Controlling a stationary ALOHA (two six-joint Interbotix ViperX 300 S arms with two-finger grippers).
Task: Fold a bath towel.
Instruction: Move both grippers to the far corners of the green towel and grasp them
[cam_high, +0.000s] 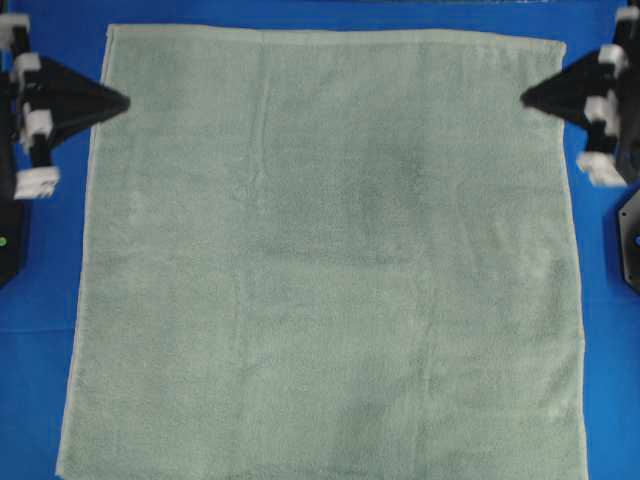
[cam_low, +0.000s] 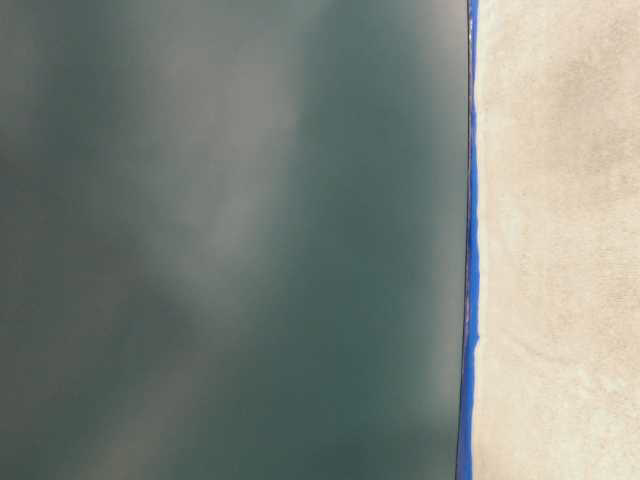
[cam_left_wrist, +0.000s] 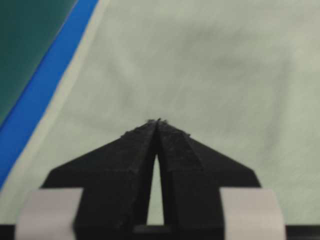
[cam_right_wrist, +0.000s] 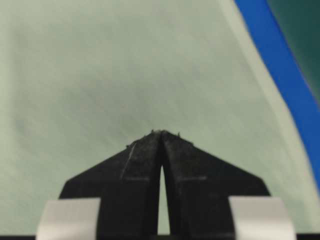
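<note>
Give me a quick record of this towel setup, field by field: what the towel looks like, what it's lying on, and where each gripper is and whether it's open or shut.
towel: large pale sage-green terry bath towel, spread flat, unfolded
surface: bright blue cloth surface, showing around the towel's edges
left gripper: black left gripper, tips at the towel's left edge near the far corner, jaws shut
right gripper: black right gripper, tips at the towel's right edge near the far corner, jaws shut
cloth held: none
</note>
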